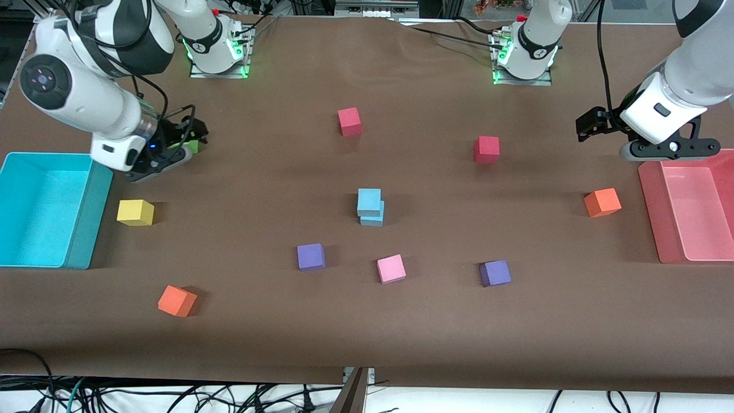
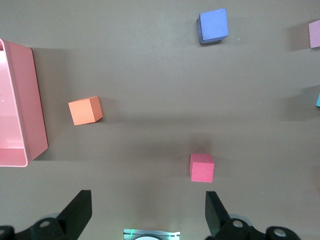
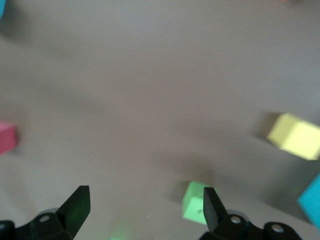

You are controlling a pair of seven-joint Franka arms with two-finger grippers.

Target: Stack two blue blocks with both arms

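Jaws: both grippers stand spread wide, nothing between the fingers.
Left gripper (image 2: pixel 147 212): up in the air over bare table beside the pink bin (image 1: pixel 651 195), at the left arm's end.
Right gripper (image 3: pixel 145 212): high over a green cube (image 1: pixel 192 146) near the cyan bin (image 1: pixel 86 229), at the right arm's end.
Blue blocks: upper blue block (image 1: pixel 369 201) sits on the lower blue block (image 1: pixel 374 219) at mid-table — slightly offset, touching.
Surface: brown table cover (image 1: pixel 275 332), matte, with faint creases.
Loose cubes: two red (image 1: pixel 349 121), two orange (image 1: pixel 602 202), two purple (image 1: pixel 311 256), one pink (image 1: pixel 391 268), one yellow (image 1: pixel 135 212) — all apart from the stack.
Room: cables trail along the table edge nearest the front camera; green lights glow at both arm bases.
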